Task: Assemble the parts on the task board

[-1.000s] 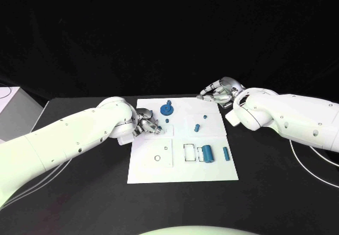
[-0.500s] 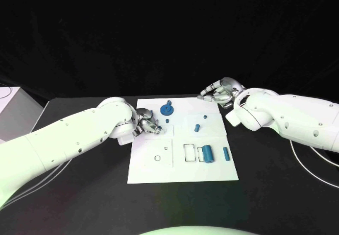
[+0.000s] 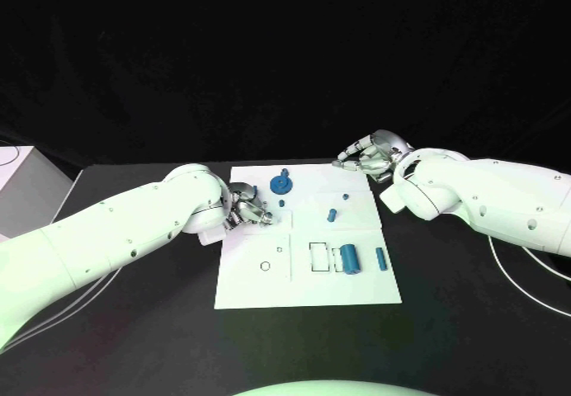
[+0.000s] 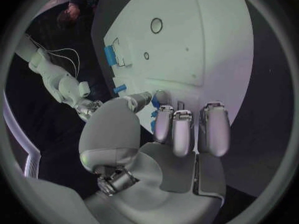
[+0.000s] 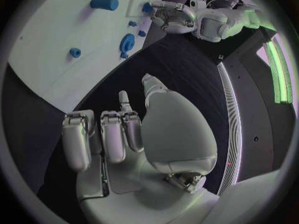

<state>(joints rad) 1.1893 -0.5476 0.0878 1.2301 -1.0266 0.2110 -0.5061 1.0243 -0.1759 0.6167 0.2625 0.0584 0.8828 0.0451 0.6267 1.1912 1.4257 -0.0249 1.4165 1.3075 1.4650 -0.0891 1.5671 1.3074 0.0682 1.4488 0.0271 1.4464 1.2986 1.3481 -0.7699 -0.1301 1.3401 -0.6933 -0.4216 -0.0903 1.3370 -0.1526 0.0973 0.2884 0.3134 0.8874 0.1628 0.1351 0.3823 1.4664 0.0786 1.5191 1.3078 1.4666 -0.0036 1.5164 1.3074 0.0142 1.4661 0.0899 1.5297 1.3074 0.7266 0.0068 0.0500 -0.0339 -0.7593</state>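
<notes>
The white task board (image 3: 304, 285) lies mid-table. On it are a blue gear (image 3: 280, 183), a small peg (image 3: 345, 197), a short cylinder (image 3: 332, 216), a thick cylinder (image 3: 350, 257) and a slim bar (image 3: 381, 259). My left hand (image 3: 247, 208) hovers over the board's left edge, just near of the gear. Its fingers are curled, and a small blue part (image 4: 155, 101) shows between the thumb and fingers; the same part (image 5: 147, 7) appears at the left hand (image 5: 173, 16). My right hand (image 3: 369, 154) is off the board's far right corner, fingers curled in on nothing (image 5: 118, 134).
Printed outlines mark the board's near half: two roundish shapes and two rectangles (image 3: 319, 256). A white box (image 3: 24, 190) stands at the table's left edge. A cable (image 3: 535, 272) trails at the right.
</notes>
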